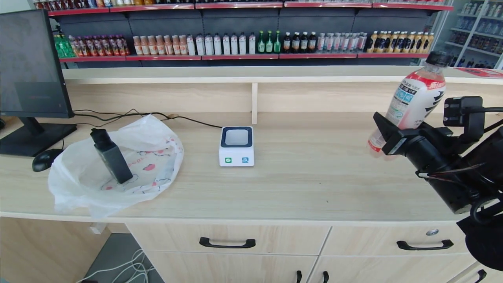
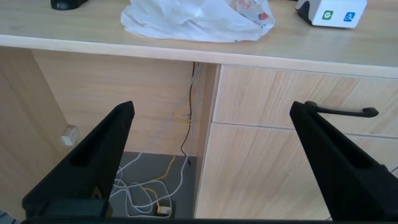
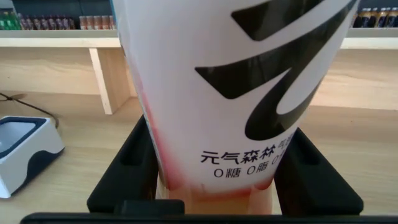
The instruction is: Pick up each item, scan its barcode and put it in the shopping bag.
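My right gripper (image 1: 387, 135) is shut on a pink-and-white drink bottle (image 1: 412, 100) with a dark cap, held tilted above the right part of the counter. In the right wrist view the bottle (image 3: 230, 93) stands between the black fingers (image 3: 124, 168). The white barcode scanner (image 1: 236, 146) sits mid-counter, well left of the bottle, and its corner (image 3: 22, 149) appears in the right wrist view. A white plastic shopping bag (image 1: 118, 169) lies open at the left with a dark bottle (image 1: 111, 155) standing in it. My left gripper (image 2: 211, 162) hangs open below the counter edge, in front of the cabinet.
A monitor (image 1: 31, 67) and a black mouse (image 1: 45, 159) stand at the far left beside the bag. Cables (image 1: 129, 114) run along the back of the counter (image 1: 314, 177). A raised ledge (image 1: 251, 74) closes the rear. Drawers with black handles (image 1: 227, 243) sit below.
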